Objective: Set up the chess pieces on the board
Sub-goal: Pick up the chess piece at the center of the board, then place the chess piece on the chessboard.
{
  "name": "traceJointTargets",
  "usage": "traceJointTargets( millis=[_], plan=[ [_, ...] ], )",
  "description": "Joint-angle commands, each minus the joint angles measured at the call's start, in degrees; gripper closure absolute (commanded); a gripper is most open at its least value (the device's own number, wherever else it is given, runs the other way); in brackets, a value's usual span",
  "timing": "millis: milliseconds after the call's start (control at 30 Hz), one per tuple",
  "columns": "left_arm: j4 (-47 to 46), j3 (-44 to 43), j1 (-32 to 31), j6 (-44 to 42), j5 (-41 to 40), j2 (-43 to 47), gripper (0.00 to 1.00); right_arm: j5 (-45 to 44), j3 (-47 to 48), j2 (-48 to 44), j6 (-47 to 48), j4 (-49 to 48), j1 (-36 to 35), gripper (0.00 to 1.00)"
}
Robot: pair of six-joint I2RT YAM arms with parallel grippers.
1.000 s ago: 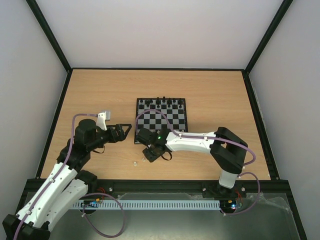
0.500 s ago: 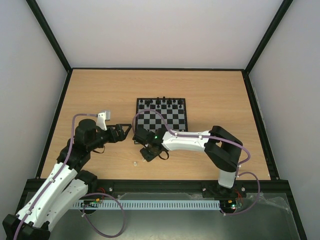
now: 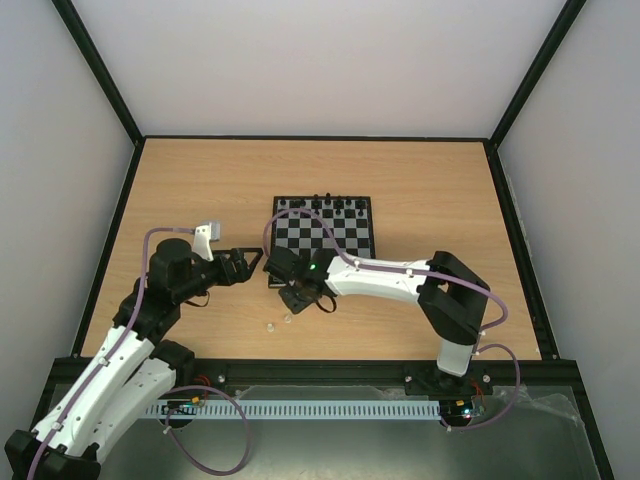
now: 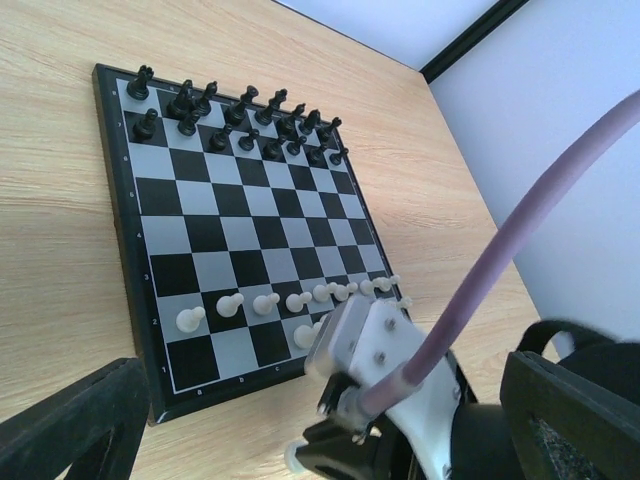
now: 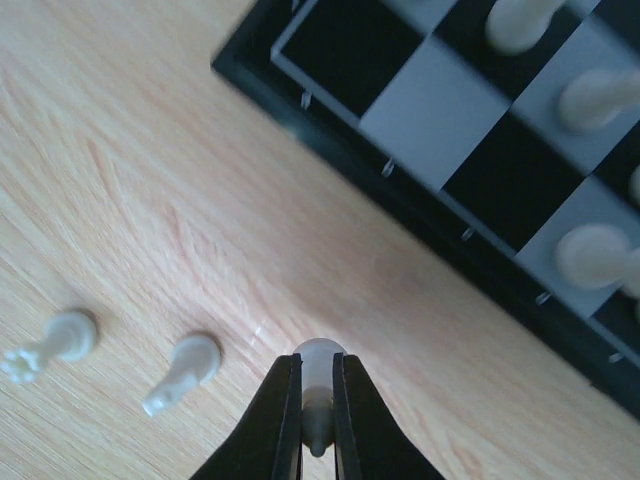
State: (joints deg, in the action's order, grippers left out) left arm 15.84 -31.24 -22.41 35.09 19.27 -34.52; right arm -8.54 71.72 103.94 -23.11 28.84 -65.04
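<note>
Now the right gripper [image 5: 317,378], nearer the lower-left corner of the board [image 3: 330,232] than before, has closed on one whitish chess piece [image 5: 320,350]; left gripper [image 3: 248,262] wide open, empty

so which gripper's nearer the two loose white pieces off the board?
Right. The right gripper, shut on a white piece, is just beside the loose pieces, on the board side. The left gripper is open, farther off by the board's left edge.

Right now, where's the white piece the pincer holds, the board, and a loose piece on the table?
held white piece [image 5: 320,356], right wrist view, its rounded end.
board [image 4: 215,232], left wrist view, a bare middle square.
loose piece [image 5: 183,370], right wrist view, its body.
</note>
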Motion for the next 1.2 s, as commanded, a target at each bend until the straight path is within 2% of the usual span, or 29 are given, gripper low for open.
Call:
traceJointTargets(
  millis=[0,500,1167],
  plan=[
    [0.76,-0.98,0.35,0.27,0.11,0.81,0.01,-2.89,3.89,-2.74,1.08,3.69,1.94,0.99],
    [0.43,-0.71,0.35,0.31,0.15,0.69,0.01,-3.08,7.85,3.21,2.86,3.34,7.59,0.98],
    [-0.65,-0.06,0.35,0.40,0.46,0.18,0.01,-3.07,8.62,5.89,3.51,1.74,9.93,0.96]
  ],
)
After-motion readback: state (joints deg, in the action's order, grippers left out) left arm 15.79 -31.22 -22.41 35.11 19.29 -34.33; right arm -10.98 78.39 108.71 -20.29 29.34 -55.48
